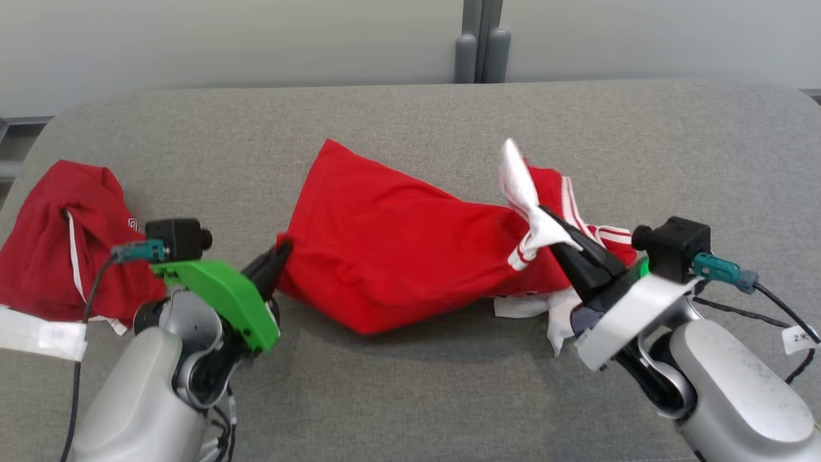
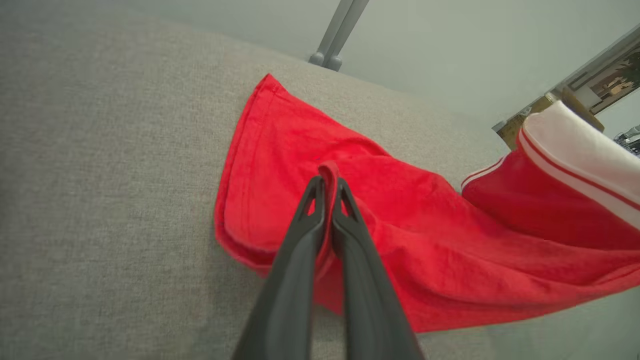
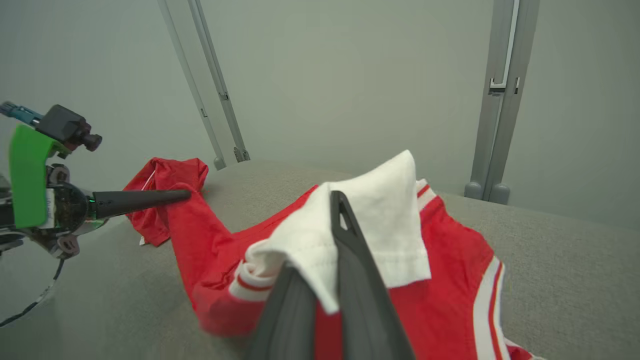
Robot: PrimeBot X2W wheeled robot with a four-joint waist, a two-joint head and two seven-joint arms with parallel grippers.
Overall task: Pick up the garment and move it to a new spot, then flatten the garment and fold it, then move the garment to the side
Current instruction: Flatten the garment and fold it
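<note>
The garment (image 1: 397, 250) is a red shirt with a white collar (image 1: 523, 186) and striped trim, stretched between both arms at the middle of the grey padded table (image 1: 410, 385). My left gripper (image 1: 280, 251) is shut on a fold of its red hem at the left end, and the pinched cloth shows between the fingers in the left wrist view (image 2: 327, 182). My right gripper (image 1: 553, 219) is shut on the white collar at the right end. In the right wrist view the collar (image 3: 385, 215) drapes over one finger of that gripper (image 3: 332, 210), and the left gripper (image 3: 180, 195) reaches in from the left.
A second red garment (image 1: 51, 244) lies bunched at the table's far left edge, with a white label (image 1: 38, 333) beside it. Grey posts (image 1: 481, 45) stand behind the table against a pale wall. Bare table surface lies in front of and behind the shirt.
</note>
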